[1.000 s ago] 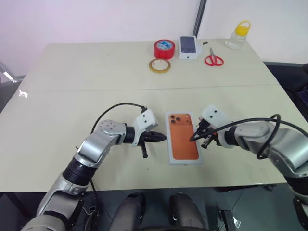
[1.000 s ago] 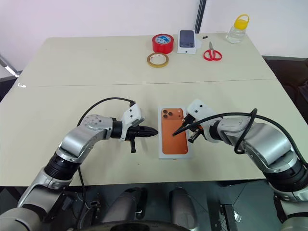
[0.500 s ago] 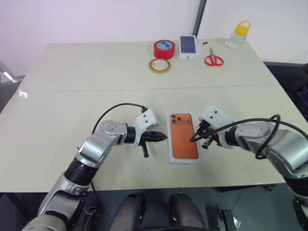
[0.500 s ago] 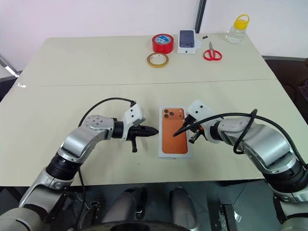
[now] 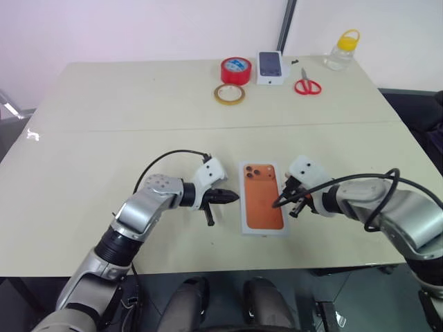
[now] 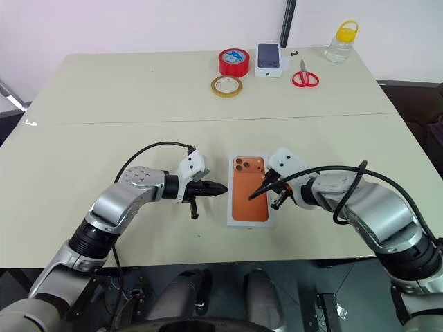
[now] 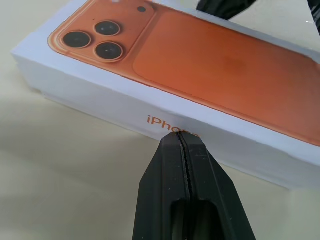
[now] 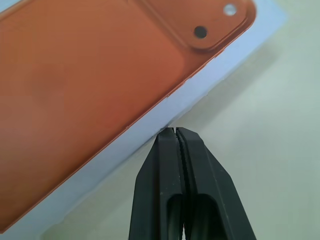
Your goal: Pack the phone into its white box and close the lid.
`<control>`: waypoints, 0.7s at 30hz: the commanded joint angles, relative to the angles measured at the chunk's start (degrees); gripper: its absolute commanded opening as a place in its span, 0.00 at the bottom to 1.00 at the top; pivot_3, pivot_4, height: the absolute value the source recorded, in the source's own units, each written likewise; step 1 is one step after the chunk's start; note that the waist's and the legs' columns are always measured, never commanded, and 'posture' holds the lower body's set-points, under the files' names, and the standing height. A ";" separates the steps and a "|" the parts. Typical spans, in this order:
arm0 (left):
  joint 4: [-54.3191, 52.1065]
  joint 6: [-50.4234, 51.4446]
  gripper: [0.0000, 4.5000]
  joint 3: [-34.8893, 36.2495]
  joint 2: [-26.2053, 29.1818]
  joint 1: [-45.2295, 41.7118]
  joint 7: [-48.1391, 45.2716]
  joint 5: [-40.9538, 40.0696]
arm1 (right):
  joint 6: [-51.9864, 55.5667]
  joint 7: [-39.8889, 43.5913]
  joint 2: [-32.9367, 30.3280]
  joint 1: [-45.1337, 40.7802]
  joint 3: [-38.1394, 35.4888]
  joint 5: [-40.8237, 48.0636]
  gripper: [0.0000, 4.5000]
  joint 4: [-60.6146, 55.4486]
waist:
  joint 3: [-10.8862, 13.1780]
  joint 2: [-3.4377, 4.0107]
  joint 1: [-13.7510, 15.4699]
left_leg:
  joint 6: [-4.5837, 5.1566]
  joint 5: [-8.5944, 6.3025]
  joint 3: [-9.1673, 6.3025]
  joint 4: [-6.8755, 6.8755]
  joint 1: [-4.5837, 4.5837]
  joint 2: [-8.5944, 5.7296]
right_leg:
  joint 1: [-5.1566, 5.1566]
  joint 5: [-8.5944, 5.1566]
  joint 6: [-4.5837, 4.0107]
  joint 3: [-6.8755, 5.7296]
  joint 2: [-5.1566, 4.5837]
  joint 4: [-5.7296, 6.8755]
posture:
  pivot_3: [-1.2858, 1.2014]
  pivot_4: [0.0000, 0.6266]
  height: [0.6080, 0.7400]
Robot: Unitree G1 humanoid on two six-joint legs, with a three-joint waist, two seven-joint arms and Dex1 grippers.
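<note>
A: Left pincer [image 7: 181, 136] clenched on nothing, tip against the lid's [image 5: 264, 197] long side?

B: Yes. Right pincer [image 8: 174, 131] clenched too, at the opposite edge. Lid between both, print up, flat on the desk [image 5: 104, 152].

Bright, even light; soft shadows; wrist views slightly blurred.

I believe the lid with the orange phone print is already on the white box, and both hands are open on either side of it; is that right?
Not quite: the lid is on, but both hands are shut. The left wrist view shows the left hand with fingers pressed together at the lid's side wall; the right wrist view shows the same of the right hand.
</note>
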 commanded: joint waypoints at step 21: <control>3.21 -0.63 0.00 3.89 -5.92 -4.02 3.85 -2.85 | -10.95 15.17 -7.14 12.76 -15.31 6.04 0.01 -8.77 | 0.00 -0.01 0.13 | 0.02 -0.01 -0.01 0.04 0.01 0.00 | 0.06 0.01 0.03 -0.04 0.00 -0.01 | 0.52 0.24 1.00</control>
